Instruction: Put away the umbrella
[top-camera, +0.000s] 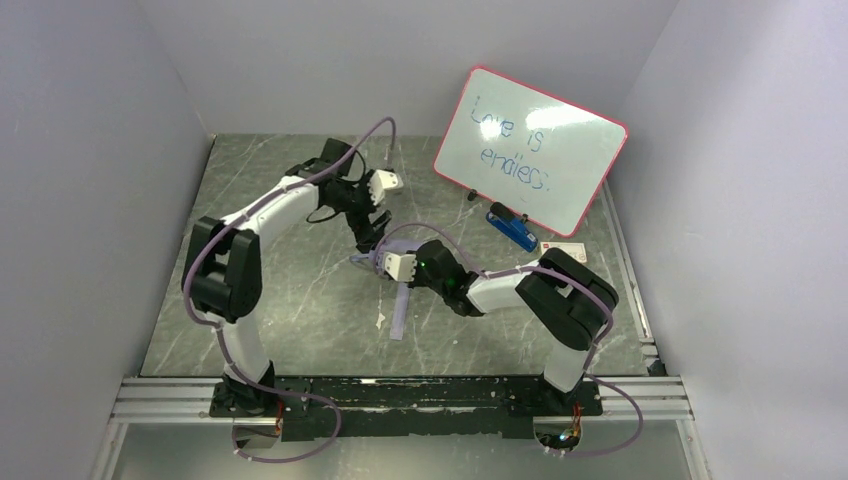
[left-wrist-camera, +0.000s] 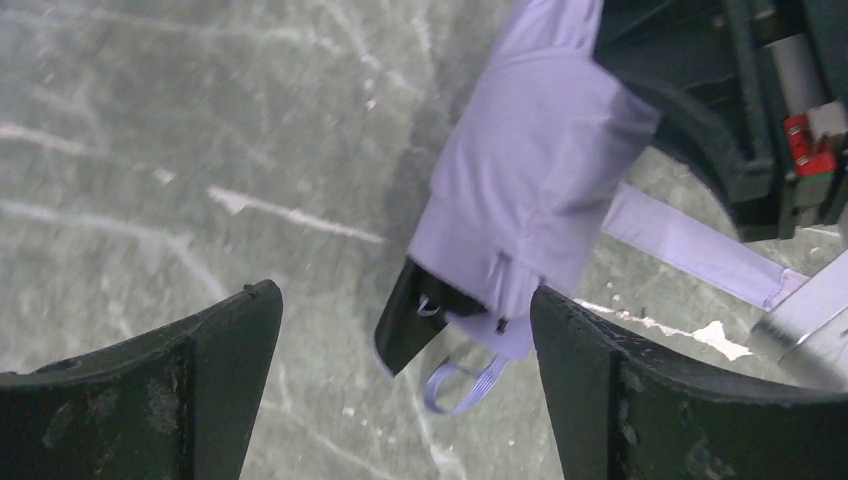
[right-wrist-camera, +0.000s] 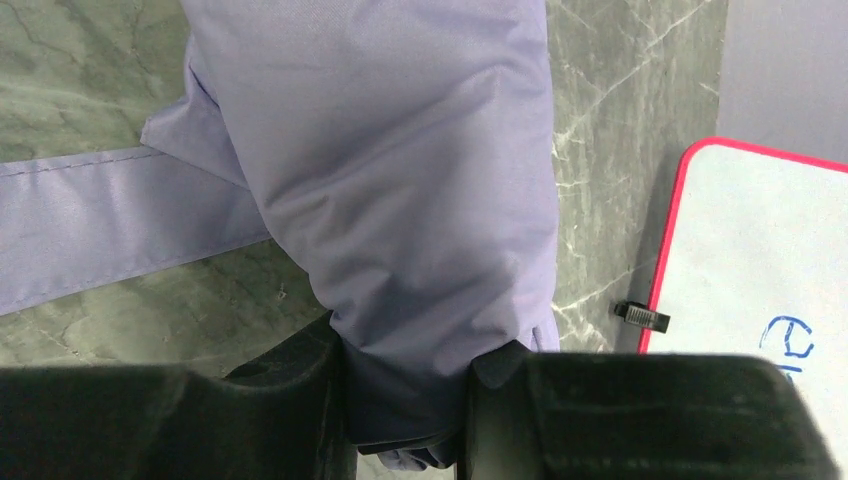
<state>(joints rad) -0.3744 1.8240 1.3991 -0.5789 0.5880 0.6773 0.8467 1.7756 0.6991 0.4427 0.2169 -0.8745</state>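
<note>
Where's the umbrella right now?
Mid-table in the top view, the umbrella is clamped in the right gripper, with the open left gripper at its far end, near-left of the whiteboard.

Umbrella cropped at top edge; lower end hidden in right claw.

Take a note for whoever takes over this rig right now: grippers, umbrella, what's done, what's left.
Left gripper: open wide, one end of the umbrella in front of it, not gripped.
Right gripper: shut on the umbrella, near mid-table.
Done: umbrella looks collapsed, fabric bunched.
Left: strap lies loose on the table; it probably needs wrapping and fastening, then stowing. No storage spot in view.
</note>
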